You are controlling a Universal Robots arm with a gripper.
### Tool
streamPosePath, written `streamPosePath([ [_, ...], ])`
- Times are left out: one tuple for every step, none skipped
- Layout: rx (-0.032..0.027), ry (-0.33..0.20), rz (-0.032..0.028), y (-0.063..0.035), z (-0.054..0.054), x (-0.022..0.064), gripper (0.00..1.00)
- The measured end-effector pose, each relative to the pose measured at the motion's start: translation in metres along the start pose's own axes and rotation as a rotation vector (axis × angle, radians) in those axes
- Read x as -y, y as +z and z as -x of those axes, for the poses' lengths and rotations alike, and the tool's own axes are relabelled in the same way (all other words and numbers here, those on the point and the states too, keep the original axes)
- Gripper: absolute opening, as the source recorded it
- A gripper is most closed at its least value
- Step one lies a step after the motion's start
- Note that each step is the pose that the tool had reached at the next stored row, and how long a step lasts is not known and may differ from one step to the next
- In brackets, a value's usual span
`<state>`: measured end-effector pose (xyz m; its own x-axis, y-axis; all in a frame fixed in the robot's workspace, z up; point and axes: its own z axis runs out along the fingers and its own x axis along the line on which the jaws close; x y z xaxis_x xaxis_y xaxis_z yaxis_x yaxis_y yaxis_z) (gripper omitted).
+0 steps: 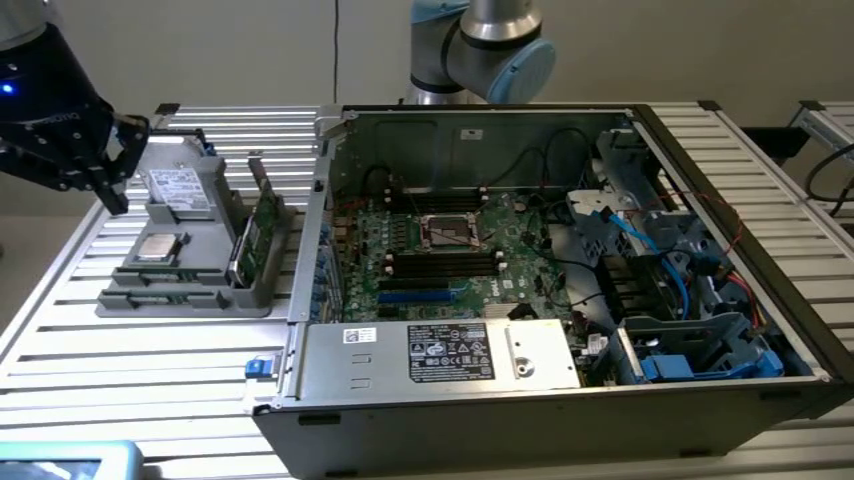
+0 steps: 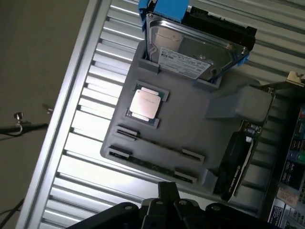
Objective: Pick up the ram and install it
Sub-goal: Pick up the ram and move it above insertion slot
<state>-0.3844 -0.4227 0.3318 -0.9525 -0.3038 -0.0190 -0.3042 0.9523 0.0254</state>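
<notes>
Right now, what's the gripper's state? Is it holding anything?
Gripper: shut, holding nothing, near the gray tray.

A table of ribbed silver aluminium slats (image 1: 147,370) is seen carrying two things. A grey moulded plastic parts tray (image 1: 167,300) is set on it toward the exterior view's left. A large open black metal computer case (image 1: 534,425) is laid just beside the tray, toward the right.
</notes>
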Motion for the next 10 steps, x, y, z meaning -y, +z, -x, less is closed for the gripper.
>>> streamPosePath([
  [-0.0005, -0.018, 0.0004, 0.0, 0.0, 0.0, 0.11],
  [-0.0009, -0.037, 0.0008, 0.0001, 0.0, 0.0, 0.11],
  [-0.0013, -0.055, 0.0011, 0.0001, 0.0, 0.0, 0.11],
  [-0.0017, -0.074, 0.0015, 0.0001, 0.0, 0.0, 0.11],
  [-0.0023, -0.091, 0.0018, 0.0001, 0.0, 0.0, 0.11],
  [-0.0026, -0.109, 0.0021, 0.0001, 0.0, 0.0, 0.11],
  [-0.0031, -0.127, 0.0024, 0.0, 0.0, 0.0, 0.11],
  [-0.0036, -0.145, 0.0027, 0.0, 0.0, 0.0, 0.11],
  [-0.0038, -0.163, 0.003, 0.0001, 0.0, 0.0, 0.11],
  [-0.0042, -0.181, 0.0033, 0.0001, 0.0, 0.0, 0.11],
])
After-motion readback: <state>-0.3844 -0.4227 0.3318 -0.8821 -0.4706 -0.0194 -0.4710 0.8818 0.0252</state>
